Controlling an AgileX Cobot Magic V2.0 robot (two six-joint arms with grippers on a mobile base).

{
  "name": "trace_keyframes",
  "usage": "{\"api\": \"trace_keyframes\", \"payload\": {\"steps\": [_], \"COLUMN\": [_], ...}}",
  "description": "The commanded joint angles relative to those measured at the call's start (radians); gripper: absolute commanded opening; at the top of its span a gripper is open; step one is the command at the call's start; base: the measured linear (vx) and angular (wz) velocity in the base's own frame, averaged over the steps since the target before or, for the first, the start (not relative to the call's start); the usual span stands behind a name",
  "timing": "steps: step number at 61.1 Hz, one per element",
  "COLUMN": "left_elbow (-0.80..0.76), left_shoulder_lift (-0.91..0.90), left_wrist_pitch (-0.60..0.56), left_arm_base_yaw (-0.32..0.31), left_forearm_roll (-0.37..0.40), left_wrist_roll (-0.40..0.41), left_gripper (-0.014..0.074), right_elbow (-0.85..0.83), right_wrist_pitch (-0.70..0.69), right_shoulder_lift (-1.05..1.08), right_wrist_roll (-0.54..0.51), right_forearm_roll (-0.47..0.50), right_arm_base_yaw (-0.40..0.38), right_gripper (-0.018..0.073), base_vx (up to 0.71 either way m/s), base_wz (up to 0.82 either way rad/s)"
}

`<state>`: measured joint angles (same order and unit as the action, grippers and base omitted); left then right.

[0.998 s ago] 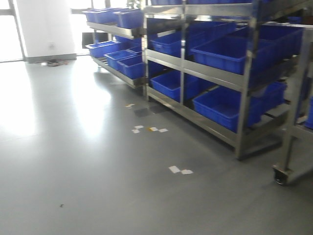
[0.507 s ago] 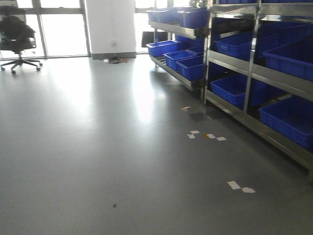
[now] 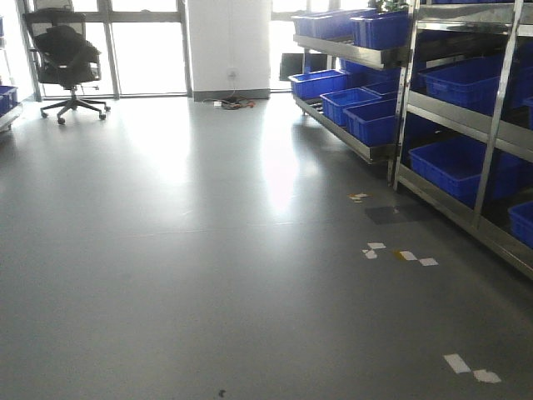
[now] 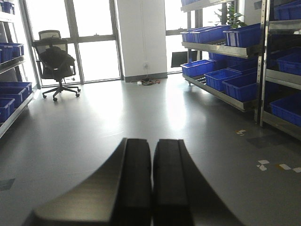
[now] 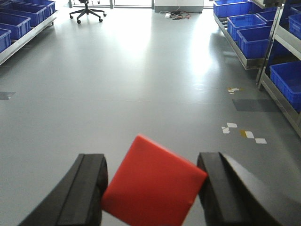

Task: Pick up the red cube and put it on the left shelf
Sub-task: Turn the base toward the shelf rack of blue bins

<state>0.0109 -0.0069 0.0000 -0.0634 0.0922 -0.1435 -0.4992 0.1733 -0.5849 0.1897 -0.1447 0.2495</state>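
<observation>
My right gripper [image 5: 151, 160] is shut on the red cube [image 5: 153, 186], which sits tilted between the two black fingers, above the grey floor. In the left wrist view my left gripper [image 4: 152, 141] is shut, its two pads pressed together with nothing between them. The left shelf [image 5: 28, 37], a steel rack with blue crates [image 5: 19, 21], runs along the left edge of the right wrist view, well ahead of the cube. The same left shelf [image 4: 14, 115] shows at the left edge of the left wrist view. Neither gripper appears in the front view.
Steel racks [image 3: 487, 125] with blue crates [image 3: 366, 117] line the right side. A black office chair [image 3: 67, 50] stands by the windows at the far left. Cables [image 3: 233, 102] lie by the white pillar. Tape scraps [image 3: 400, 252] dot the floor.
The front view has swung to the left: the right-hand racks slid toward the right edge, and the office chair and windows came into view.
</observation>
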Motion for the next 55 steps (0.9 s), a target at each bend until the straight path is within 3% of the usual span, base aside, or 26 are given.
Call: {"api": "trace_keyframes", "payload": {"steps": [1,55], "left_elbow": [0.022,0.022], "left_shoulder_lift": [0.008,0.007], "left_wrist_pitch": [-0.083,-0.083], "left_arm_base_yaw": [-0.005,-0.005], "left_forearm_roll": [0.006,0.006], "left_wrist_roll": [-0.001,-0.001], "left_gripper": [0.0106,0.0106], "right_elbow": [-0.030,-0.030], "right_wrist_pitch": [-0.087,-0.084], "right_shoulder_lift": [0.000,0.000], "right_wrist_roll": [-0.004,-0.004], "right_forearm_roll": [-0.015,-0.015], "right_arm_base_yaw": [-0.008,-0.008], "right_gripper": [0.0057,0.0057], "base_vx": [0.45,0.52], "base_wz": [0.06,0.20]}}
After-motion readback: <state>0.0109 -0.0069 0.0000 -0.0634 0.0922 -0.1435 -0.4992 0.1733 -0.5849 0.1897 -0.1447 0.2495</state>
